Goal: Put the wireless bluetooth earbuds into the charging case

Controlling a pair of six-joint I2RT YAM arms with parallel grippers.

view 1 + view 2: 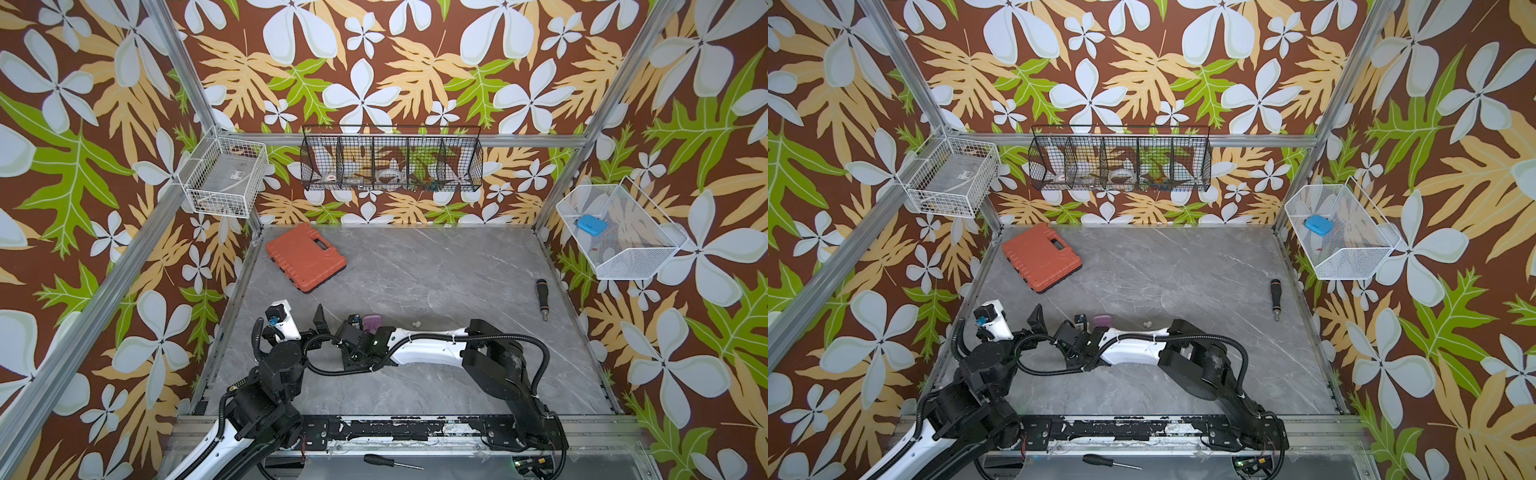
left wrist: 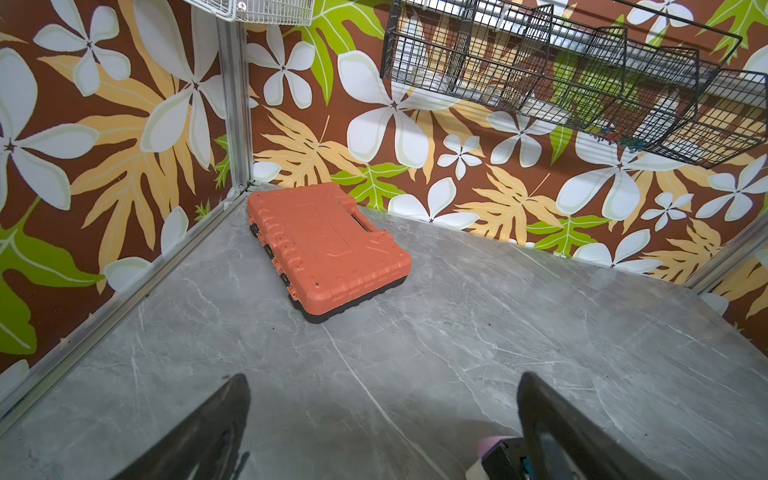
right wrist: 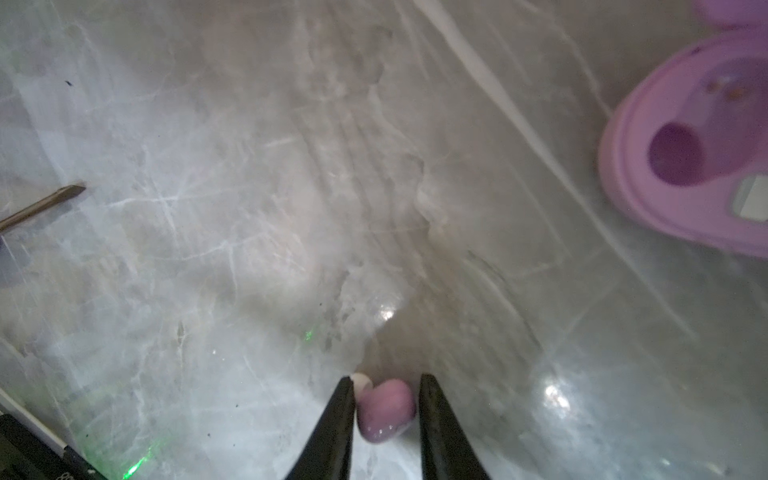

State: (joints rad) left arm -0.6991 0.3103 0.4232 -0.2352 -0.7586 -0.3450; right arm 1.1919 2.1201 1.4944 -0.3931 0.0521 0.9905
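**One lilac bud in the pinch, the case not yet filled**

We judge the task barely begun. The lilac charging case (image 3: 640,208) lies open on the tabletop (image 3: 208,208). The one socket (image 3: 675,160) we see plainly is dark and empty. The hollow beside it is too blurred to be sure of, though no bud shows in it.

Well apart from the case, the right hand (image 3: 385,377) has its fingers close on either side of a lilac earbud (image 3: 386,409). One finger touches it and the other sits at its edge, so we read this as a pinch. We cannot tell whether the bud is clear of the tabletop.

The left hand (image 2: 382,377) is spread wide near the case and holds nothing. In a top view a small white speck (image 1: 417,324) lies near the case on the side away from the left hand. It is probably the white buds, but it is too small to count.

What is left, as we see it, is nearly everything — carrying this bud over to the case, seating it in the socket, then the others.

The bud itself is glossy and rounded like a bean, with a pale white tip (image 3: 360,380) at one end. It is far smaller than the case — we would expect it to be slippery and quick to twist in the grip.
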